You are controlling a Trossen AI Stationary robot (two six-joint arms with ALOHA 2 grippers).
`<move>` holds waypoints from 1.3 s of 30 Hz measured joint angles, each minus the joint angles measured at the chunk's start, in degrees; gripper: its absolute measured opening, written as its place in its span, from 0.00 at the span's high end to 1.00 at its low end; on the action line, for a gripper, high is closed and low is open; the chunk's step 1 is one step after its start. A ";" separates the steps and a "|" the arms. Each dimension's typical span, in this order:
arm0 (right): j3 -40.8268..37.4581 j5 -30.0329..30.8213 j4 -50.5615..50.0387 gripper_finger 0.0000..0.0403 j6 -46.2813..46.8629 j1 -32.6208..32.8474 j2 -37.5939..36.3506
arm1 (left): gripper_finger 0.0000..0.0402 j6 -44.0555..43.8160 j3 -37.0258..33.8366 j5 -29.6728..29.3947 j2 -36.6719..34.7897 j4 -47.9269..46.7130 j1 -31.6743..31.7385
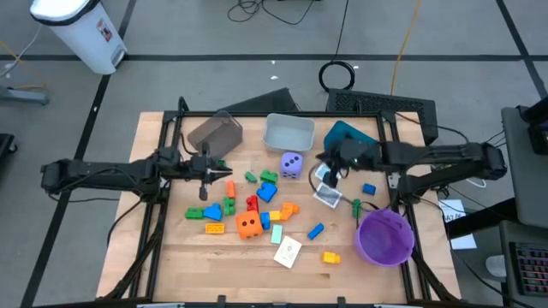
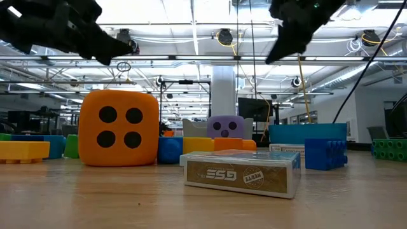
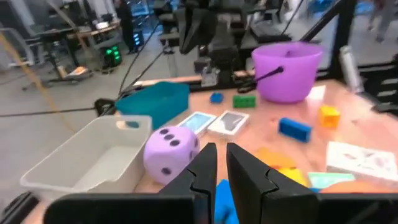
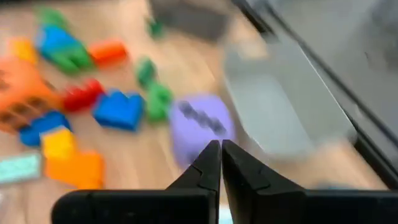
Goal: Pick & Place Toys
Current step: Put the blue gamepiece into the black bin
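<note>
Nearest the low camera, a boxed pack of small cards [image 2: 241, 172] lies flat on the wooden desk [image 1: 257, 252]; just behind it to one side sits the big orange dotted die [image 2: 119, 128], with yellow and blue plastic blocks [image 2: 24, 150] beside it; farther back the purple dotted die [image 1: 292, 164] stands near the pale grey rectangular bin [image 1: 288, 132]; red, green, blue and orange blocks [image 1: 257, 198] scatter across the middle of the desk, and two more flat white-blue cards [image 1: 326, 185] lie toward the right; the round purple bowl [image 1: 384, 237] sits at the right front corner, a teal bin [image 1: 351, 137] and a tipped brown-grey bin [image 1: 215, 133] at the far edge; the left hand [image 1: 205, 190] hangs over the blocks' left side, fingers slightly apart, nothing in them; the right hand [image 1: 330, 178] hovers above the cards, fingers closed tight, also empty.
</note>
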 joint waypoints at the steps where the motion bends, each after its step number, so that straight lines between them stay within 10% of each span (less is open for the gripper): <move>1: 1.28 0.04 -3.92 0.98 0.78 -1.05 0.05 | 0.88 0.97 0.00 -1.31 0.29 -0.49 0.00; 8: 4.04 -8.13 -19.45 0.98 3.47 -7.14 0.26 | 0.88 6.04 0.02 -12.90 2.92 -6.61 2.70; 16: 4.02 -13.80 -34.34 0.94 12.45 -9.28 0.28 | 0.88 6.57 0.02 -10.73 5.78 -5.95 9.85; 32: -6.92 -24.49 -39.93 0.35 18.99 -8.97 0.28 | 0.88 8.00 0.02 1.26 10.00 0.25 20.01; 39: -14.83 -26.94 -35.97 0.23 17.99 -9.08 0.26 | 0.88 9.25 0.02 1.88 11.56 4.19 21.91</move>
